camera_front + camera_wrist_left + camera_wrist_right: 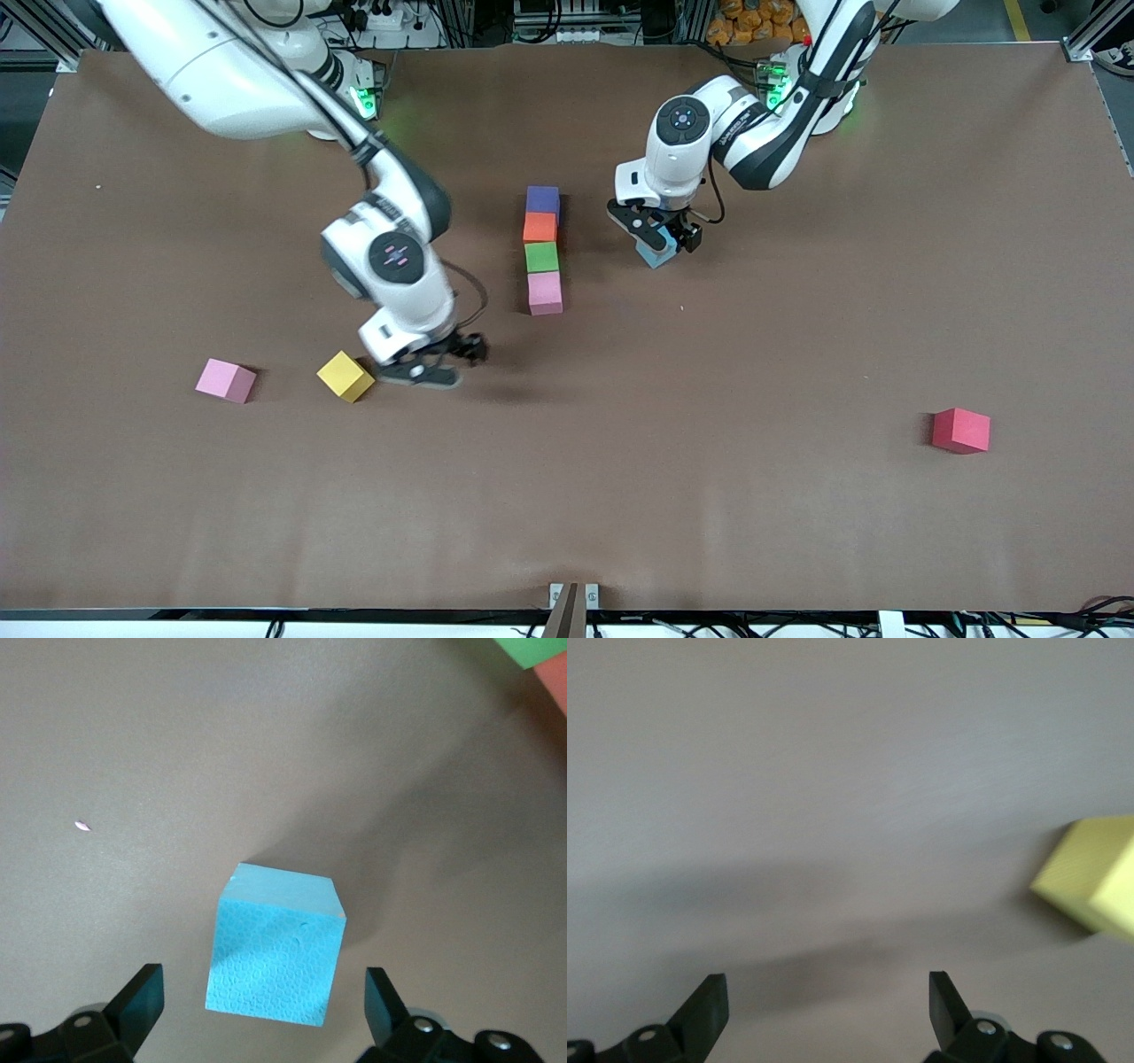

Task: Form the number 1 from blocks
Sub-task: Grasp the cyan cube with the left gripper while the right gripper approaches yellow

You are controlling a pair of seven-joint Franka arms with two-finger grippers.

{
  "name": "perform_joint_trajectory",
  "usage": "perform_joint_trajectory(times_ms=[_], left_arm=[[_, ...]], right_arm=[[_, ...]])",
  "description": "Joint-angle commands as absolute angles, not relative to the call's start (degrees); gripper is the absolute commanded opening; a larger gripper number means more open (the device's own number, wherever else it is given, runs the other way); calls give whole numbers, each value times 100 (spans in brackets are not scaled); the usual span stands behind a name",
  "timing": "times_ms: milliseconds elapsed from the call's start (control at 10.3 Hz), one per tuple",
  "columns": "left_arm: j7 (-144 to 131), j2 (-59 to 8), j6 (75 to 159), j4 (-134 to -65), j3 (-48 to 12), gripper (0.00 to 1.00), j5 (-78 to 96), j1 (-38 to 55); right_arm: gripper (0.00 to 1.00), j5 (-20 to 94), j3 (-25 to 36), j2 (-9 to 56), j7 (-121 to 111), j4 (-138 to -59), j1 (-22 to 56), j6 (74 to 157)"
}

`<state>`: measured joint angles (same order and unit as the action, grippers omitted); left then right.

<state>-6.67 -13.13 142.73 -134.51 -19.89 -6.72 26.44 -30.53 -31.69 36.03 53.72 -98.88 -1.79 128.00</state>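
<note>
Right now four blocks sit in a straight touching row at mid-table: the purple block farthest from the front camera, then the orange block, the green block and a pink block nearest. Beside that row, the left gripper hangs over the light blue block, fingers spread wide on either side of it, not touching. The right gripper is well above bare table just beside the yellow block, fingers apart and holding nothing. A second pink block lies toward the right arm's end, the red block toward the left arm's end.
</note>
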Motion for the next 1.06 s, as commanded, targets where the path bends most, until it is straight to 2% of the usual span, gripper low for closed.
perform_joint_trajectory(times_ms=[0, 290, 967], left_arm=[[-492, -1494, 14484, -13430, -2004, 100, -615, 2610], [-492, -1521, 14484, -13456, -2004, 100, -615, 2610], [-791, -1766, 14712, -13456, -2048, 100, -598, 2698]], right_arm=[[100, -3059, -3243, 3419, 5248, -10081, -727, 12508], [100, -2576, -3217, 3313, 4843, -10081, -879, 12402], [100, -2522, -3111, 3252, 4746, -10099, -993, 12208]])
